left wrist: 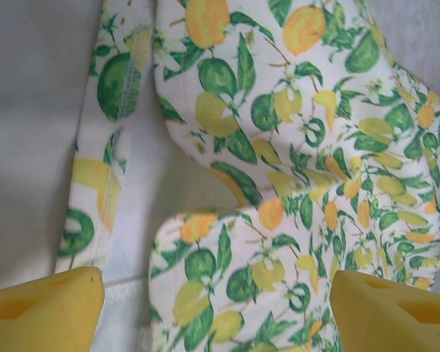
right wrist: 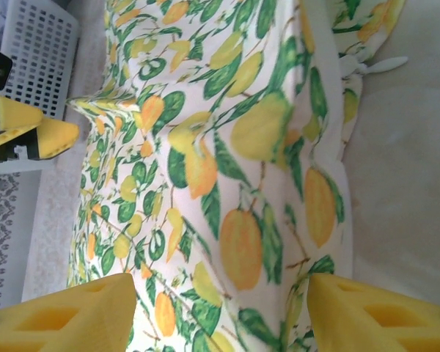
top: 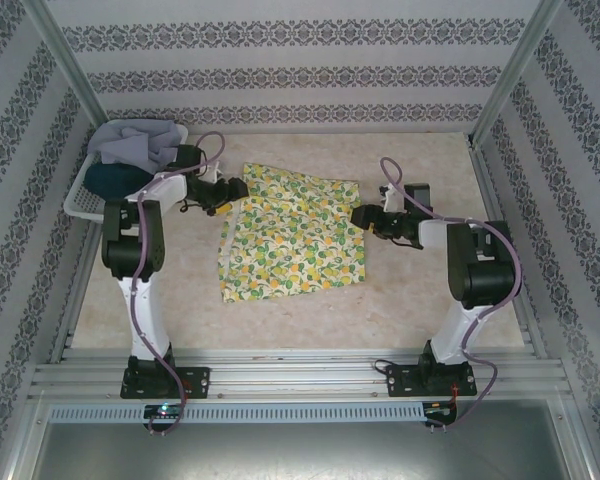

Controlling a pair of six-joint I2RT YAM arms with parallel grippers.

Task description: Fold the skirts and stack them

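A yellow skirt (top: 292, 235) with a green and white fruit print lies loosely folded in the middle of the table. My left gripper (top: 232, 192) hovers at its far left corner, jaws wide apart. In the left wrist view the printed skirt (left wrist: 293, 147) lies under the open left gripper (left wrist: 216, 312), a folded-over corner between the fingers. My right gripper (top: 365, 215) is open at the skirt's right edge. The right wrist view has the skirt (right wrist: 227, 169) spread below the right gripper (right wrist: 220, 315), not pinched. A grey-lavender skirt (top: 130, 143) and a dark teal skirt (top: 115, 180) lie in the basket.
The white lattice basket (top: 78, 204) stands at the far left corner by the left arm and appears in the right wrist view as the basket (right wrist: 40, 44). Patterned walls and metal posts enclose the table (top: 410, 290). Bare tabletop lies in front of and right of the skirt.
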